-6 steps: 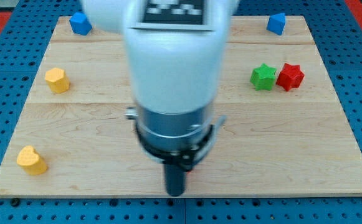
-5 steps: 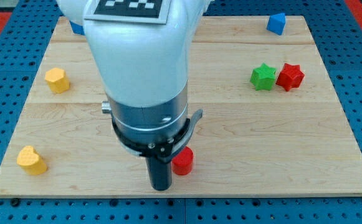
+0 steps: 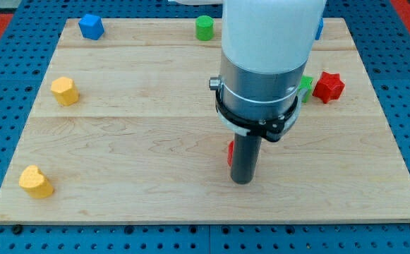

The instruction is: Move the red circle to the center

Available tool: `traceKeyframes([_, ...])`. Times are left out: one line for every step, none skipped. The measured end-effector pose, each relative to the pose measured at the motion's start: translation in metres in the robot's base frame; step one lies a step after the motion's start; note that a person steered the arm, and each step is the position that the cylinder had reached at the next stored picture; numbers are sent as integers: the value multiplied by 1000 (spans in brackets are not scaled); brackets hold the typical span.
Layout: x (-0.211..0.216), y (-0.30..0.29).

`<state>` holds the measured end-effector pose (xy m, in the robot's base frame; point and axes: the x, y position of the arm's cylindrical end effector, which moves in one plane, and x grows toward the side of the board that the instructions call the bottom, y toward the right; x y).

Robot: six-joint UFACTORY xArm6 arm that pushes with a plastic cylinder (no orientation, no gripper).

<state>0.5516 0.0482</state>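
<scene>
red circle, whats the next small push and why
Probably a short push toward the view's top. My tip sits against the view's right and bottom of the red circle, mostly hidden behind the rod, and the block lies just below the board centre.

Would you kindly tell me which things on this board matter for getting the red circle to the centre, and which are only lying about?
Job in hand:
red circle block, mostly hidden behind the rod
my tip, touching its right side
wooden board

Lying about:
red star block
green star block
green cylinder block
blue block
upper yellow block
lower yellow block
</scene>
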Motion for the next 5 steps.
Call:
traceKeyframes([-31, -2])
traceKeyframes([-65, -2])
traceKeyframes([-94, -2])
traceKeyframes([-107, -5])
traceKeyframes([-120, -33])
